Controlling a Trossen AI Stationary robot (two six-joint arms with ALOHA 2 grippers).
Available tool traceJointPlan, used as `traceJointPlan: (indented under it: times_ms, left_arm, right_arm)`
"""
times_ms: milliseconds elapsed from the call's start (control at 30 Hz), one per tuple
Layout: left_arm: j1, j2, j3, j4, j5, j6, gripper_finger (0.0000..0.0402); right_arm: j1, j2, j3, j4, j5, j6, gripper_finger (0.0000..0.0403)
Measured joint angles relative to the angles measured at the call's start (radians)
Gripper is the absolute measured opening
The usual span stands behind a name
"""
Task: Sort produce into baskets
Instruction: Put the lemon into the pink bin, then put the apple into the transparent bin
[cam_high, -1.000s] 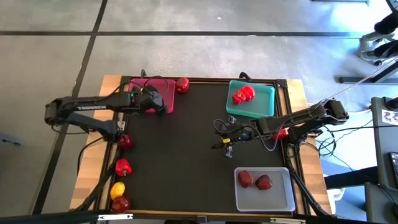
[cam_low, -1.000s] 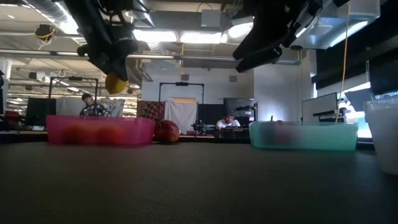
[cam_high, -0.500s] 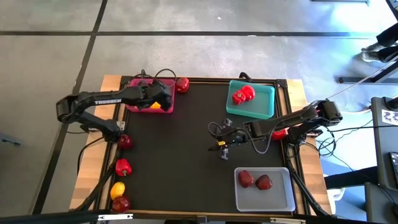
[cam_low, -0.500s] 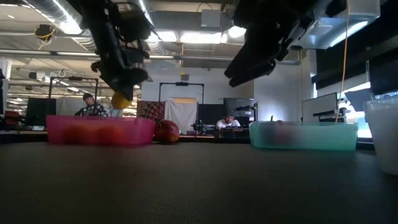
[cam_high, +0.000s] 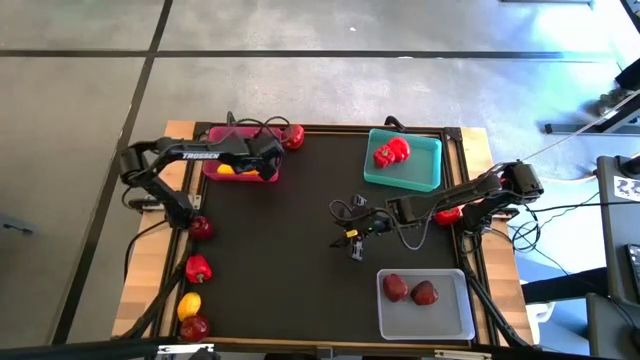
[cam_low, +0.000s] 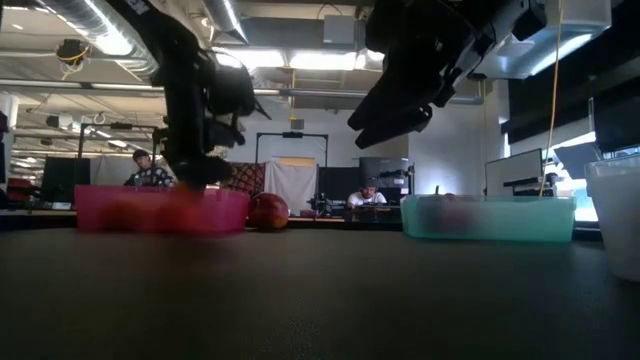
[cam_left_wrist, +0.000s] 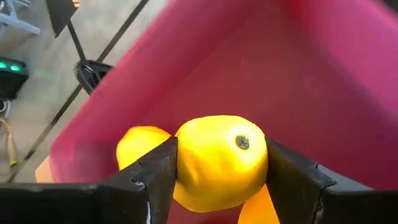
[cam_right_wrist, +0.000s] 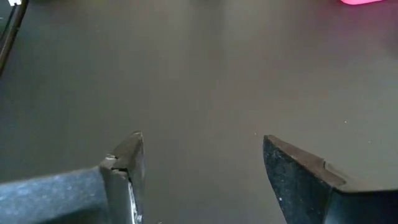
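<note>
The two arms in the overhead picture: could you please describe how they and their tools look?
Both arms are dark and slender. The left arm bears white lettering along one link; the right arm trails thin black cables near its tool. Each tool has two dark, wedge-shaped fingers.

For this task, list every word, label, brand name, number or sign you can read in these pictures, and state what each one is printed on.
"TROSSEN": white letters along the left arm in the high view, small but legible.
Black-and-white marker squares on a panel at the high view's right edge: patterns, no readable text.
Nothing readable on the baskets, the produce or the right arm.
</note>
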Motion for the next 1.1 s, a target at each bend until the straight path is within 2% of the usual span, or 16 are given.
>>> traceJointPlan:
  times_ms: [100,333,533,667,867,1100]
  left_arm:
    - [0.015,0.042,0.0,0.001,0.004,-0.003,0.0224]
    - [0.024,0.077,0.005,0.009,0.008,-0.033,0.0289]
    - [-0.004,0.039,0.016,-0.019,-0.003,0.005,0.0299]
    - [-0.036,-0.03,0.053,-0.06,-0.001,0.007,0.03]
    - [-0.118,-0.154,0.098,-0.158,0.084,0.001,0.03]
    - [-0.236,-0.302,0.122,-0.247,0.273,-0.036,0.03]
  right_arm:
    - [0.0,0.0,0.0,0.0,0.0,-0.003,0.0239]
    - [0.0,0.0,0.0,0.0,0.001,-0.003,0.0239]
    - [0.0,0.0,0.0,0.006,0.001,-0.004,0.0239]
    - [0.0,0.0,0.0,0.007,0.002,-0.004,0.0239]
    - [0.0,-0.001,0.0,0.007,0.002,-0.005,0.0239]
    - [0.0,-0.001,0.0,0.008,0.002,-0.005,0.0239]
